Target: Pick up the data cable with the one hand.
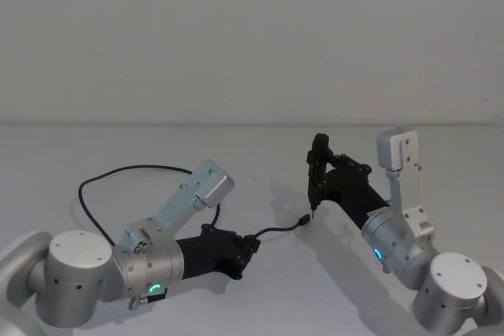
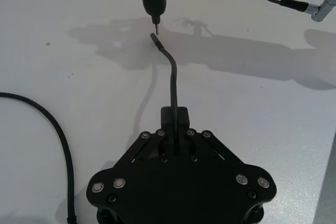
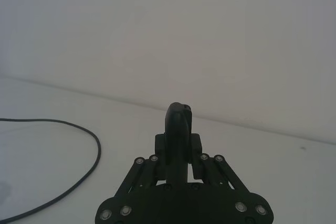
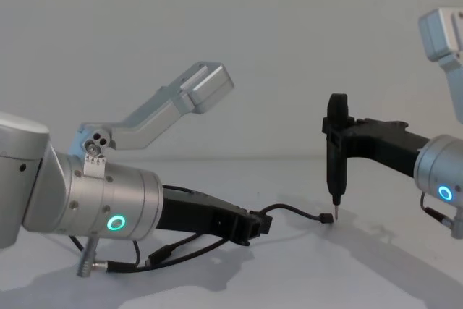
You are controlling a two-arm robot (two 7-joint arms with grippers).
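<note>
The data cable [image 1: 118, 171] is a thin black cord looping over the white table at the left. My left gripper [image 1: 250, 245] is shut on it a short way behind its end plug [image 1: 303, 222]. In the left wrist view the cord rises from the left gripper [image 2: 175, 116] to the plug [image 2: 154, 36], which is held up off the table. My right gripper [image 1: 319, 167] is shut on a black pen-shaped tool [image 4: 336, 150], held upright. The tool's metal tip [image 4: 334, 215] hovers just beside the plug [image 4: 322, 216]. The right wrist view shows the tool [image 3: 178, 124] between the shut fingers.
A short black lead with a silver plug [image 2: 294, 4] hangs at the right arm's side. More of the cable's loop [image 3: 97, 153] lies to the left on the bare white table [image 1: 260, 147]. A plain white wall stands behind.
</note>
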